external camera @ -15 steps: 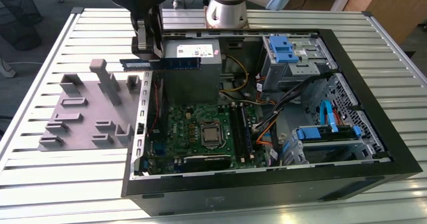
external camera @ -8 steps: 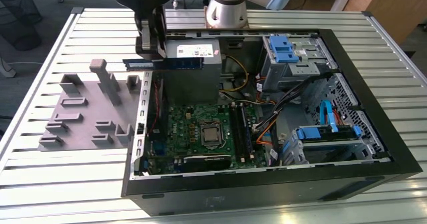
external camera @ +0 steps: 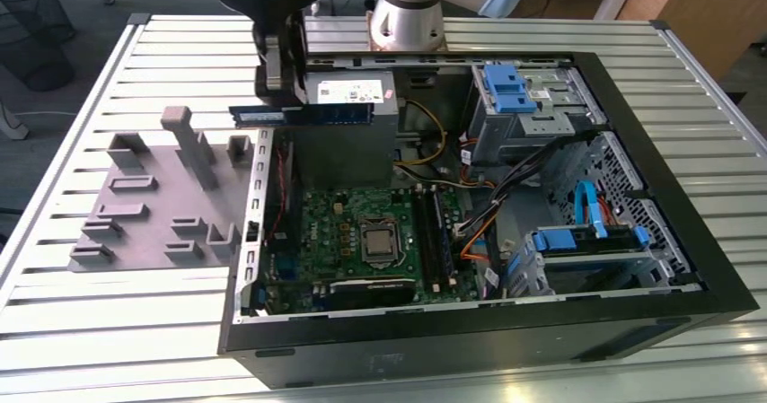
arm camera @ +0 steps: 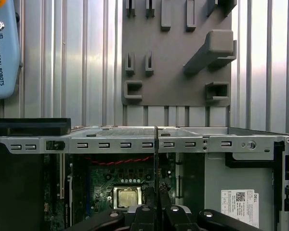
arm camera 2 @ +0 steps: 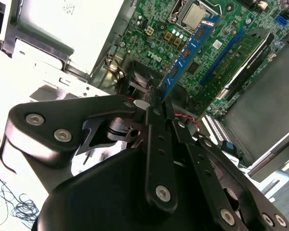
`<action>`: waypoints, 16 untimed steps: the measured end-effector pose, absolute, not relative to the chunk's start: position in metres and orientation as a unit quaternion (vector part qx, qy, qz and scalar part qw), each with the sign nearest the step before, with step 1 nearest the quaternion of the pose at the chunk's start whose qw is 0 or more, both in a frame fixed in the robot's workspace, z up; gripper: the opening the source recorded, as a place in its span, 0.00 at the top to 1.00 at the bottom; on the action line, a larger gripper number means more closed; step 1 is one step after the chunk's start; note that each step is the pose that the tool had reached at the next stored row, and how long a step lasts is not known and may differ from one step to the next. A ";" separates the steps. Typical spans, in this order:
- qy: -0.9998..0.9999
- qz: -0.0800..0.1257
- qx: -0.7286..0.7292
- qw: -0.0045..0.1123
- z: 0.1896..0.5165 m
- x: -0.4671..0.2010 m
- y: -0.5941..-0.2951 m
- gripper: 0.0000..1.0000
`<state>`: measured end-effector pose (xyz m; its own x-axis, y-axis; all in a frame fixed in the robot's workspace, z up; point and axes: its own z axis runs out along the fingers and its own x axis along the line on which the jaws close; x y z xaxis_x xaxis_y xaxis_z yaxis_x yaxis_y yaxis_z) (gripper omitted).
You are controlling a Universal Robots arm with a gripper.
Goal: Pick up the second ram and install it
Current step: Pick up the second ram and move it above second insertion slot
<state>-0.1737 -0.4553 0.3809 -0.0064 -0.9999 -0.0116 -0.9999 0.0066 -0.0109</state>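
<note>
The black gripper [external camera: 278,103] hangs in the upper left of the exterior view, its two flat metal fingers [arm camera 2: 153,126] pressed together on the middle of the second ram [external camera: 336,116]. The stick is a thin, flat blue-green board with a row of small dark chips. It is held level and on edge, clear of everything below, and juts toward the exterior view's right across the front of the power supply [external camera: 350,91], a plain grey metal box with a white sticker. In the second wrist view the stick reaches out from the fingertips over the motherboard [arm camera 2: 149,29], not touching it.

The computer case [external camera: 480,331] lies open on its side, with a matt black shell and a bare pressed-steel frame punched with slots. The green motherboard inside is crowded with small parts. The square metal processor socket [external camera: 379,242] sits near its middle, and long narrow slots run beside it. Orange, black and yellow cables [external camera: 480,188] cross the middle of the case, close to the board. Blue plastic drive caddies [external camera: 515,89] fill the case's side toward the exterior view's right.

On the exterior view's left, just outside the case, a grey plastic fixture plate [external camera: 144,219] carries moulded posts and open brackets. It rests on a table [external camera: 132,331] of ribbed aluminium slats. In the first wrist view a pale blue teach pendant [arm camera: 2,48] lies on the slats, well apart from the plate.
</note>
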 end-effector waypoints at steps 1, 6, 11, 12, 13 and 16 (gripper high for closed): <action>0.709 0.000 -0.705 0.008 0.381 -0.173 -0.455 0.86; 0.709 0.000 -0.705 0.008 0.381 -0.169 -0.455 0.86; 0.709 0.000 -0.705 0.008 0.381 -0.165 -0.455 0.86; 0.709 0.000 -0.705 0.008 0.381 -0.164 -0.455 0.86; 0.709 0.000 -0.705 0.008 0.381 -0.164 -0.455 0.86; 0.709 0.000 -0.705 0.008 0.381 -0.160 -0.455 0.86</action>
<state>-0.1604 -0.4553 0.3808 -0.0065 -0.9999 -0.0115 -0.9999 0.0066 -0.0108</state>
